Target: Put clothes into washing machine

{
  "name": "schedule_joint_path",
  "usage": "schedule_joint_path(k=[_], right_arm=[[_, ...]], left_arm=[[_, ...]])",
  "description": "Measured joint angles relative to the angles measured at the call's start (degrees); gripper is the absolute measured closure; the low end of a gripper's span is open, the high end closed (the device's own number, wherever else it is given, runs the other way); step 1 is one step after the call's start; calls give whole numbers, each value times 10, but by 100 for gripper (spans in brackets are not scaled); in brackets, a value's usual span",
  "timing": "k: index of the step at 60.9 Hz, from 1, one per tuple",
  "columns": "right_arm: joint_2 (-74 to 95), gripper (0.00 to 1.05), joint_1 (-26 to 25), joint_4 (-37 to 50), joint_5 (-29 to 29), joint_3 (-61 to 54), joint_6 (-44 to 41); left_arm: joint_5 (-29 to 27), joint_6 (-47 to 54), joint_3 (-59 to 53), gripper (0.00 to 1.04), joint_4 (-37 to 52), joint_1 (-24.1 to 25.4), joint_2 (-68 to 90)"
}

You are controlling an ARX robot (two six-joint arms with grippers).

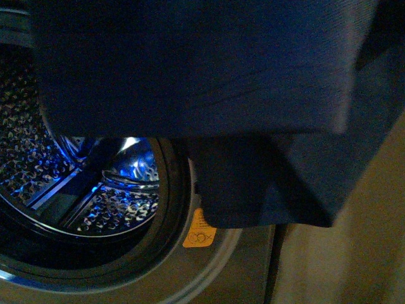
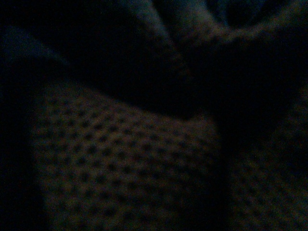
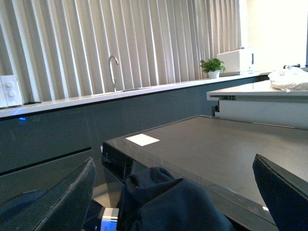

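Right gripper (image 3: 174,166) stands wide, its two dark fingers (image 3: 72,202) well apart with nothing pinched, and the clothes (image 3: 168,204) bunch in a navy heap just between and beyond them. Left gripper? Not visible anywhere, and the left wrist view is dark, so no call on that one.

Over to the body camera. The garment hangs like a curtain across the upper porthole of the washing machine (image 1: 247,266). One corner trails down over the black gasket (image 1: 174,190) on the right side, reaching the orange sticker (image 1: 199,235). Behind it the drum (image 1: 114,215) glows blue, and the part that shows is bare perforated steel with no fabric lying in it. Whether the hidden upper part holds any cloth, I cannot tell.

By my reading the load is at the mouth, not yet in. The play now is to close on a thick fold rather than a thin edge and carry it deep past the gasket. That trailing corner needs gathering too, so nothing drapes over the rim where a door would trap it. Limp cloth will sag and drag, so a high grip helps.

Further off in the right wrist view lies a flat grey top (image 3: 202,144) with a white label (image 3: 142,139). Beyond that is a worktop (image 3: 72,101) with a tap (image 3: 113,72) and a potted plant (image 3: 212,66), then pale curtains (image 3: 144,38).
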Motion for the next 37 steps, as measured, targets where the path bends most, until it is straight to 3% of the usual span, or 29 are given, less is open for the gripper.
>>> schedule_joint_path(k=[13, 37], right_arm=[[0, 7, 0, 0, 0, 0, 0], [0, 7, 0, 0, 0, 0, 0]], left_arm=[[35, -3, -78, 96, -2, 61, -64], [102, 16, -198, 96, -3, 123, -158]])
